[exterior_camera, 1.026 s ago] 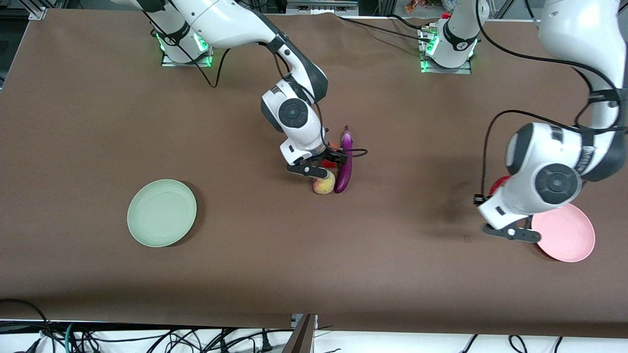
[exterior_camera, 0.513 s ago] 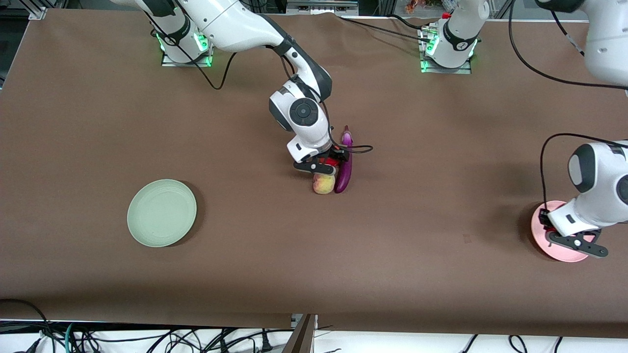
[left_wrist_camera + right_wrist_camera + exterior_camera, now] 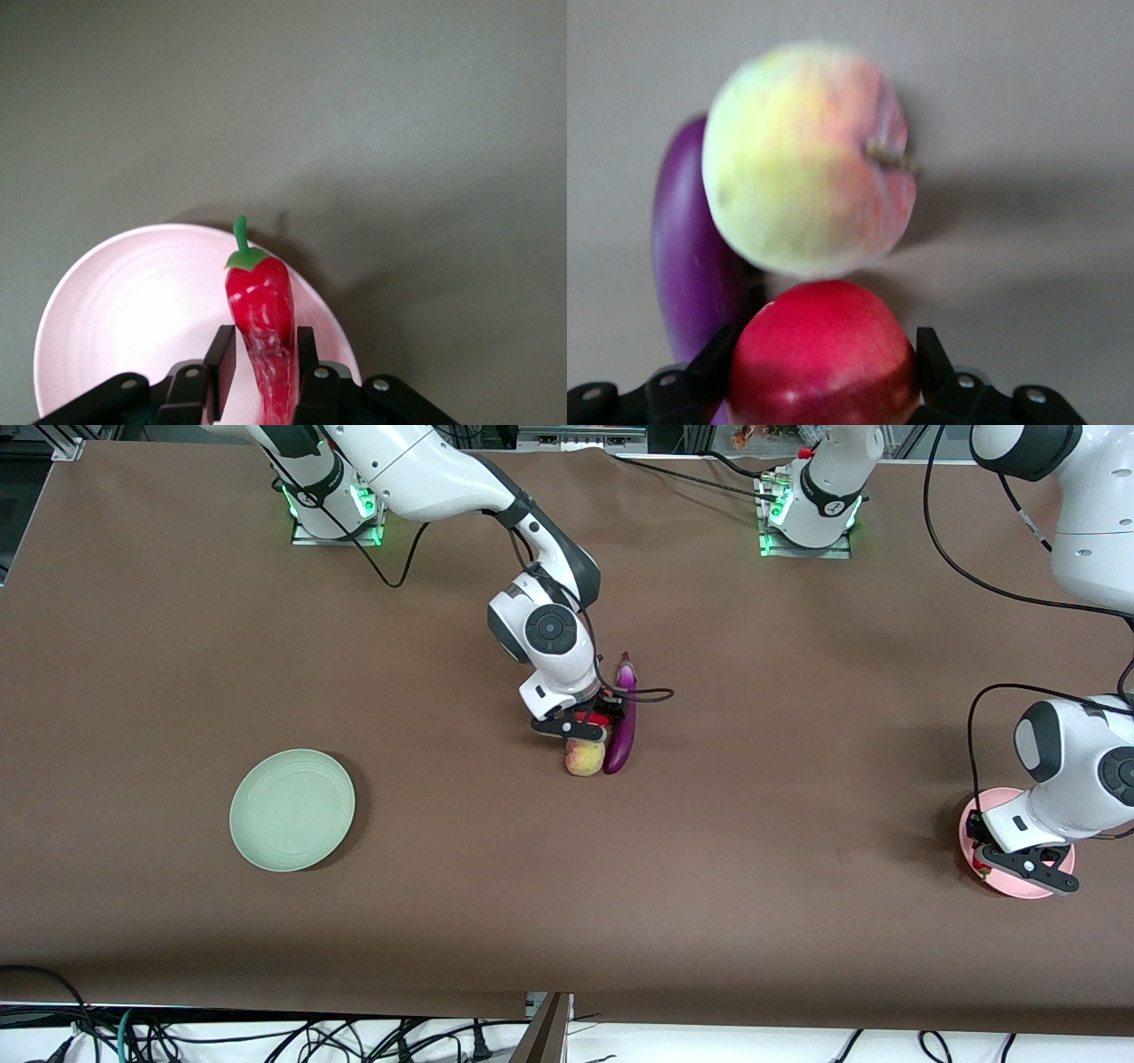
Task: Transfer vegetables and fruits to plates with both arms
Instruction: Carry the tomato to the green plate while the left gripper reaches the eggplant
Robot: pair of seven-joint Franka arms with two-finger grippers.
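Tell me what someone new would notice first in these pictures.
The left gripper, opening around a red chili pepper, is over the pink plate at the left arm's end of the table. Mid-table, the right gripper sits around a red fruit, close beside a peach and a purple eggplant.

Both arms (image 3: 443,478) are glossy white with dark grey joint bands and round grey caps. Black cables (image 3: 983,584) loop along them, and green lights glow at each base (image 3: 802,536). Each black tool (image 3: 257,390) carries silver screws.

brown table cover (image 3: 709,921); tangled black cables (image 3: 266,1036) below table's near edge.
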